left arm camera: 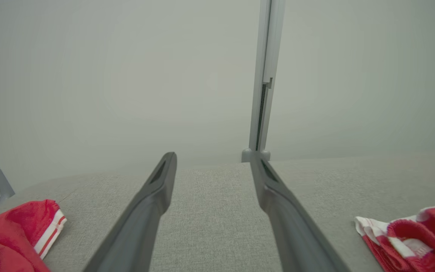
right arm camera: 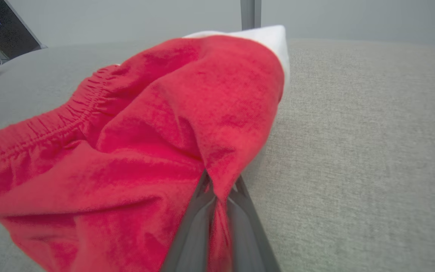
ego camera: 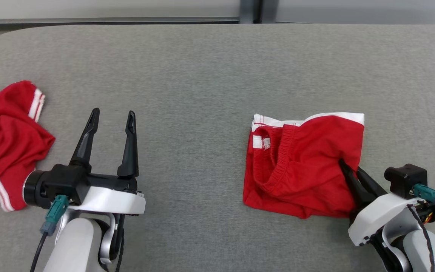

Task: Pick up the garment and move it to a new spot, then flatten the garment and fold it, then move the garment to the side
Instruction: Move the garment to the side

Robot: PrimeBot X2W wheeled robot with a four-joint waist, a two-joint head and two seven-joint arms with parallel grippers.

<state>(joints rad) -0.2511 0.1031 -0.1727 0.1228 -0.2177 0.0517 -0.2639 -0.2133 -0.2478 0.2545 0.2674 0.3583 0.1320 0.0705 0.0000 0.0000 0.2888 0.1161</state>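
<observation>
The crumpled red fabric shorts (ego camera: 304, 166) with white trim lie right of centre on the grey cloth-covered table (ego camera: 202, 75). Our right gripper (ego camera: 347, 170) reaches in low from the lower right, its dark fingers pinched together on the shorts' near right edge. Our left gripper (ego camera: 112, 113) hovers over bare table at the left, fingers spread wide and pointing forward. Further left lies a second red garment with white stripes (ego camera: 6, 143).

Text on the garment (ego camera: 304, 166): none legible.
Text on the table (ego camera: 202, 75): none legible.
Brands, numbers, signs: none can be read.
</observation>
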